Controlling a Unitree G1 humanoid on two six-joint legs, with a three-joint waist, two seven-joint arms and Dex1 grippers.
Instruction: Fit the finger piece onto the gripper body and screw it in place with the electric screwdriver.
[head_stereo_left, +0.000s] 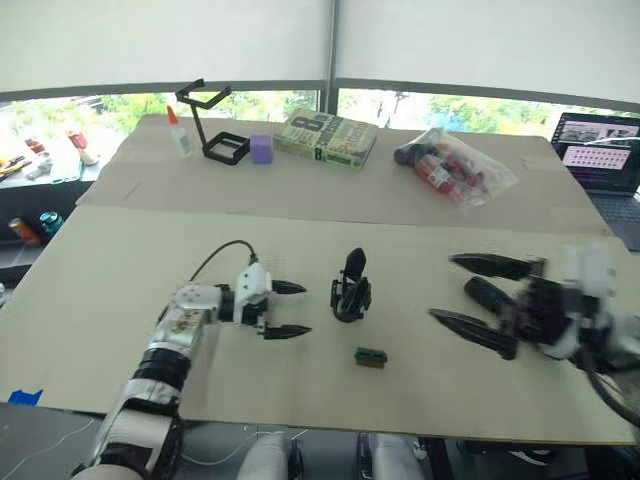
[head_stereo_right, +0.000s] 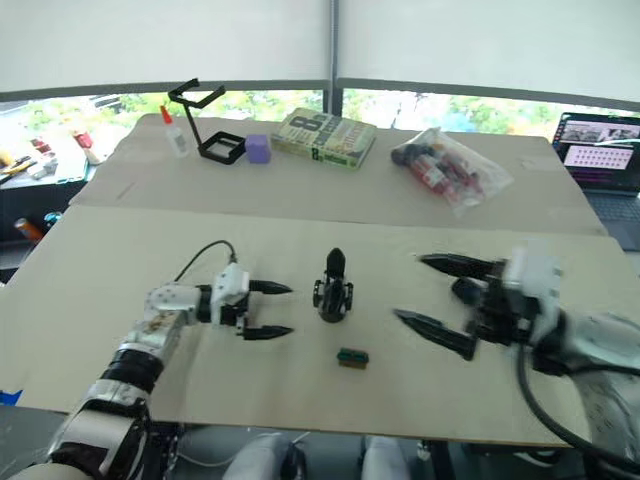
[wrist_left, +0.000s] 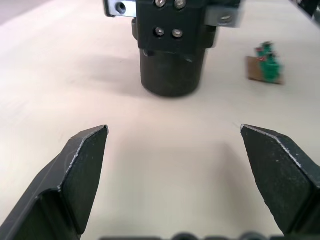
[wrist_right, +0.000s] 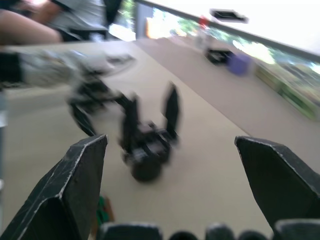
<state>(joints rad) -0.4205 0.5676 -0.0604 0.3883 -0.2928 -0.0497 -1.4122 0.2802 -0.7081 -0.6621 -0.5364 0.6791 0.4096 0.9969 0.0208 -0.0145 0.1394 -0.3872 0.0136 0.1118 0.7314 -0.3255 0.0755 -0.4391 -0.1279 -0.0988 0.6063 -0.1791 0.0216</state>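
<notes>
On the tan table (head_stereo_left: 120, 330) in the head views, the gripper body (head_stereo_left: 351, 288) stands between the left gripper (head_stereo_left: 287, 309) and right gripper (head_stereo_right: 435, 293), both wide open and empty; each wrist view shows it ahead between spread fingers.

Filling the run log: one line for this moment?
left pincer: open, beside gripper body | right pincer: open, empty | gripper body: standing on table

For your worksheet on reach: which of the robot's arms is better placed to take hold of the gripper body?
Probably the left. The left gripper is open, near the gripper body and faces it; the right gripper is open but farther away.
</notes>
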